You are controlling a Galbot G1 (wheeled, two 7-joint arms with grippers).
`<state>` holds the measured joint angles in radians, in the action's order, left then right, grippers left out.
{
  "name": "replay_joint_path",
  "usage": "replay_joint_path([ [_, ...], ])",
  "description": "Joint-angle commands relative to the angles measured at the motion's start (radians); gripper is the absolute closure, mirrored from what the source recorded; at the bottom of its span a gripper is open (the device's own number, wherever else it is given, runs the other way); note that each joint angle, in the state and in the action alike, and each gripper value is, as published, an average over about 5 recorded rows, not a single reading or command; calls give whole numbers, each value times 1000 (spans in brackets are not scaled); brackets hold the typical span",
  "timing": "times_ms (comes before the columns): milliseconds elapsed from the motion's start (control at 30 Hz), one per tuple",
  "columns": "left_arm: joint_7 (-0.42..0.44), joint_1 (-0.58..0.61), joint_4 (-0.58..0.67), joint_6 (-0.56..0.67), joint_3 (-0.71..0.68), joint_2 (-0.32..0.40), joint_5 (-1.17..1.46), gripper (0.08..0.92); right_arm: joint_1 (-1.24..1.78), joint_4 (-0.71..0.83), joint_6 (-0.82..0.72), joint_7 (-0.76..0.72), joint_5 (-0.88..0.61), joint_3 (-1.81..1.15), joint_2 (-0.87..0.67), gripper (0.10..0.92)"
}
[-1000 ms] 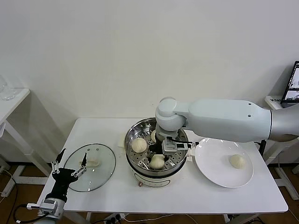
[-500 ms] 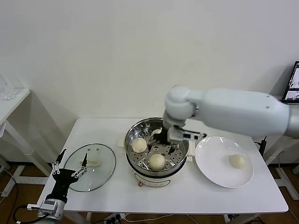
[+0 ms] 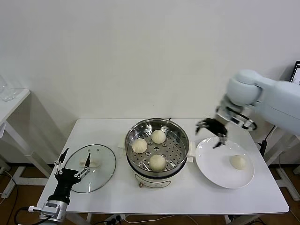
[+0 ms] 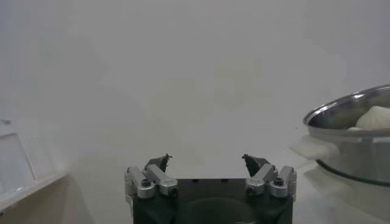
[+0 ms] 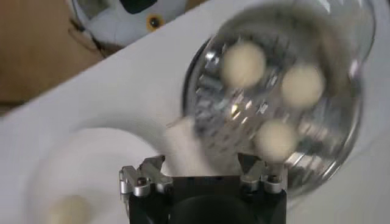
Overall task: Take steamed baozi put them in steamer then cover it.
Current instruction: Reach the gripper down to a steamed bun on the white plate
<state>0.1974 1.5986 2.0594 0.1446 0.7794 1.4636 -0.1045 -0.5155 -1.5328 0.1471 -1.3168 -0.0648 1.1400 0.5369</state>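
Observation:
The steel steamer (image 3: pixel 157 161) stands at the table's middle with three baozi on its tray: one at the back (image 3: pixel 158 136), one at the left (image 3: pixel 139 145), one at the front (image 3: pixel 157 162). The fourth baozi (image 3: pixel 238 162) lies on the white plate (image 3: pixel 211 166) to the right. My right gripper (image 3: pixel 212 130) is open and empty, in the air above the plate's far-left rim. The right wrist view shows the steamer (image 5: pixel 341 146) with its baozi (image 5: pixel 244 64) and the plate's baozi (image 5: pixel 67 210). The glass cover (image 3: pixel 101 164) lies flat at the left. My left gripper (image 3: pixel 71 167) is open, parked at the front left.
The plate lies close beside the steamer's right handle (image 3: pixel 191 151). A side table (image 3: pixel 9 101) stands far left, and a laptop (image 3: pixel 294 86) sits at the right edge. The left wrist view shows the steamer's rim (image 4: pixel 347 109) and the wall.
My right gripper let go of a baozi in the steamer, rose out of the pot and swung right to above the plate. The left arm has moved only slightly.

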Motion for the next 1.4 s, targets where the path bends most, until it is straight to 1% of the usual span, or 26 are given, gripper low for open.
replay_joint_path([
  [33,-3,8,14,4,-13,2,-12,177,577,188,-177,55,206,-465,-186,203],
  [133,-4,8,15,4,-16,4,-15,177,669,272,-191,88,267,-574,-137,203],
  [267,-4,8,12,4,-15,5,-15,177,708,362,-188,110,321,-637,-71,203],
  [567,-3,2,1,3,-6,3,-15,177,724,467,-180,135,368,-672,37,203],
  [1033,-5,-14,-20,-4,-10,3,-15,177,758,519,-161,169,408,-698,90,203],
  [1400,-4,-16,-31,-3,-7,1,-15,177,758,520,-158,171,399,-702,106,203],
])
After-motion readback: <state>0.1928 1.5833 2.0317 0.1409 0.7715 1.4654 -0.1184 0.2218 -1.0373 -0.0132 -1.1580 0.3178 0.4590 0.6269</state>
